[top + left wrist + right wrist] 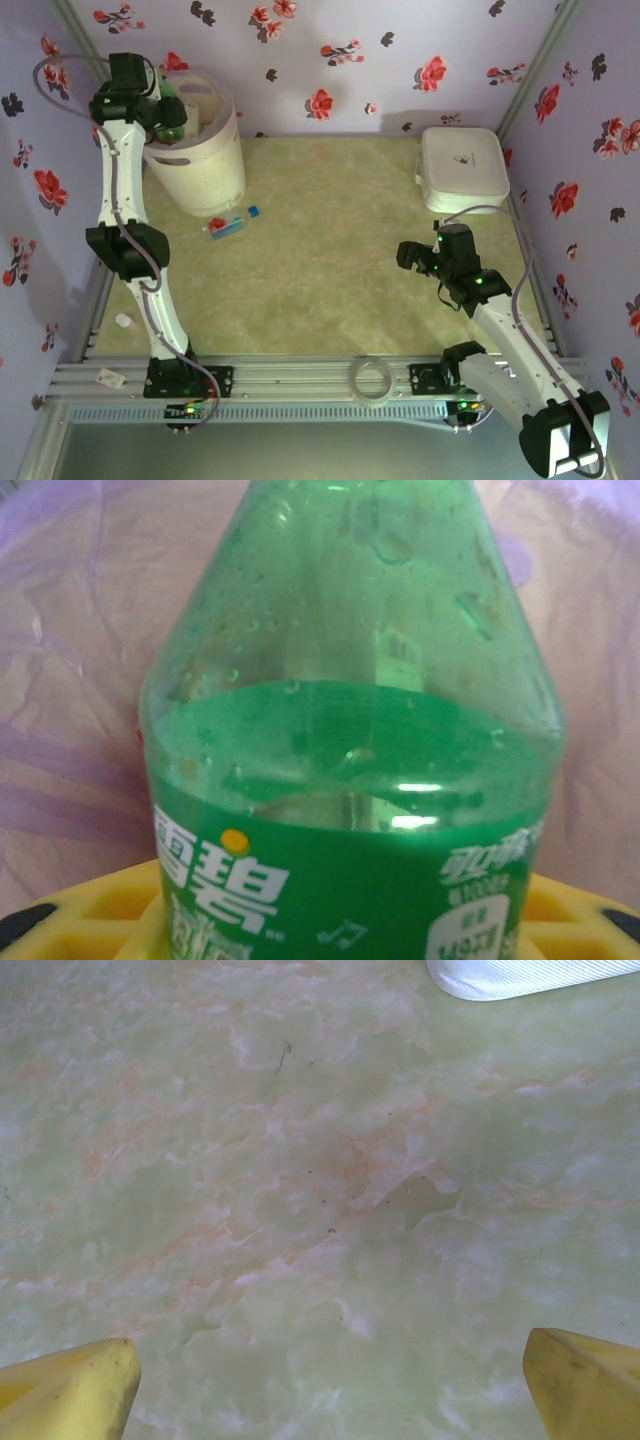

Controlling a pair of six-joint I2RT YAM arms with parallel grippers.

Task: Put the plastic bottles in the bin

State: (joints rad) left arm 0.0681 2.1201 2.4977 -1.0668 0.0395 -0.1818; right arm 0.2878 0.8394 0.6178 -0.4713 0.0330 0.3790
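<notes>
The L gripper (165,118) is up in the far left corner, right over the bin (215,165), w/ the green bottle (350,780) squeezed tight in its grip. The bottle is at the bin's open top, but I can't tell how deep it hangs bc the arm is in the way. So the step in hand is the drop-off for this one. Next move: open up wide & let the bottle fall in, then lift the arm straight up so it doesn't bump the rim. A clear bottle (225,227) w/ a blue cap lies flat on the table (330,290), just in front of the bin. That looks like the next one to fetch, & it's on the L side, so the same arm is closer. The R gripper (330,1390) hangs low over bare table on the right, near the white box (462,170). Its yellow fingers (70,1395) are wide apart & hold nothing.
</notes>
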